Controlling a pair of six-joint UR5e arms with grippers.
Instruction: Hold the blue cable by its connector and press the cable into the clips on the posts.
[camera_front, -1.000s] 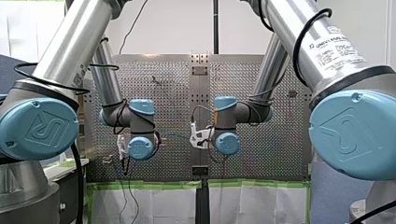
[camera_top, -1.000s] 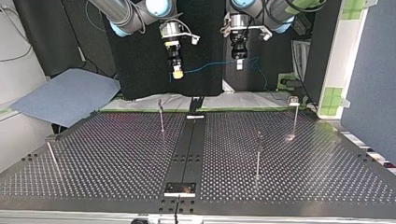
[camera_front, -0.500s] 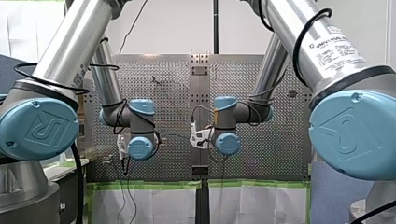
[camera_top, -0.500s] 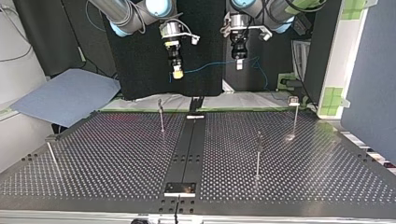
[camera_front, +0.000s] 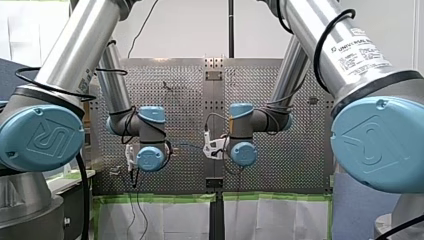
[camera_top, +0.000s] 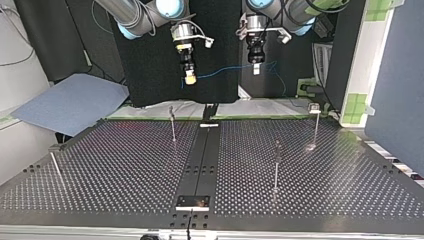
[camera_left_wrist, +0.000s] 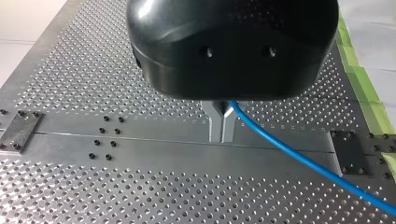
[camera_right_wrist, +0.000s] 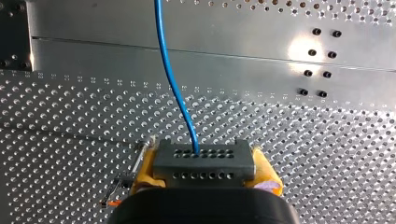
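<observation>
My left arm's black gripper with narrow metal fingers (camera_left_wrist: 222, 133) points straight down. Its jaws are pinched almost together on the thin blue cable (camera_left_wrist: 299, 156), which trails off to one side of them. My right arm's black gripper with yellow pads (camera_right_wrist: 204, 161) also points down, its jaws clamped on opposite sides of the grey perforated connector block (camera_right_wrist: 205, 170). The two wrists hang side by side, apart.

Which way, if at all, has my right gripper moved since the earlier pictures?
No. In the top view my right gripper, shut on the connector, hangs where it was relative to the nearest post; the blue cable to my left gripper is unchanged.
</observation>
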